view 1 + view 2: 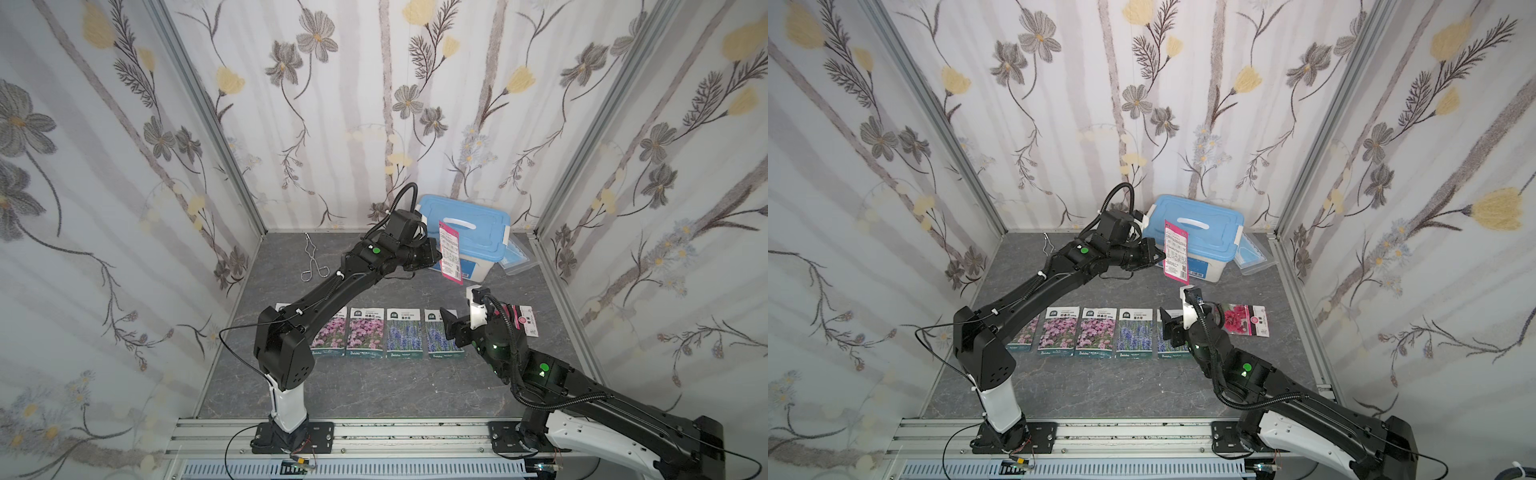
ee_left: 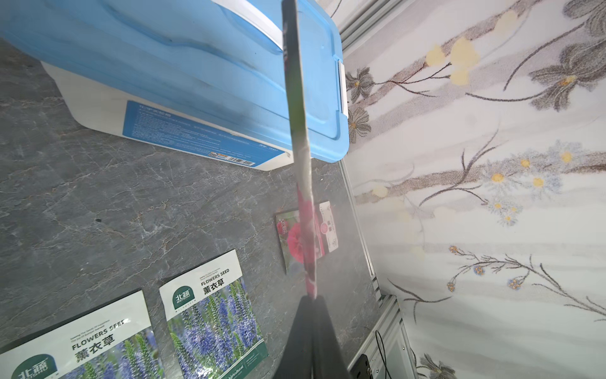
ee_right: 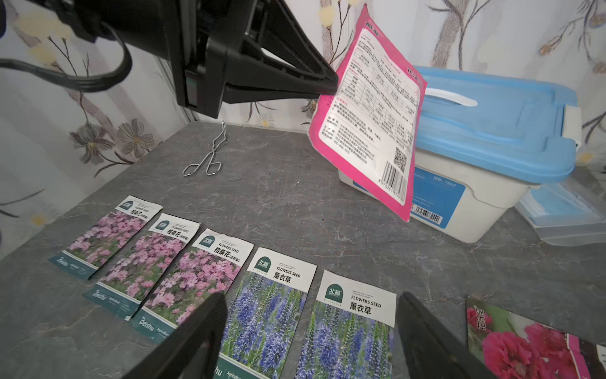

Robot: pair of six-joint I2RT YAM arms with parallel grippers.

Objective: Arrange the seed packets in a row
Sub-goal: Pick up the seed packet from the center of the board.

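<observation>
left fingers (image 3: 295,78) pinch pink-backed packet (image 3: 370,111) by one edge midair: may slip. right fingers (image 3: 196,334) wide above lavender packets (image 3: 262,311): may scuff row.

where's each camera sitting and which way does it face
Both top views: high over the front rail, looking down on the table; left arm and right arm show.
Left wrist: looks along the left gripper, edge-on at the held packet.
Right wrist: low behind the open right gripper, facing the packet row.
All share the blue-lidded box.
</observation>
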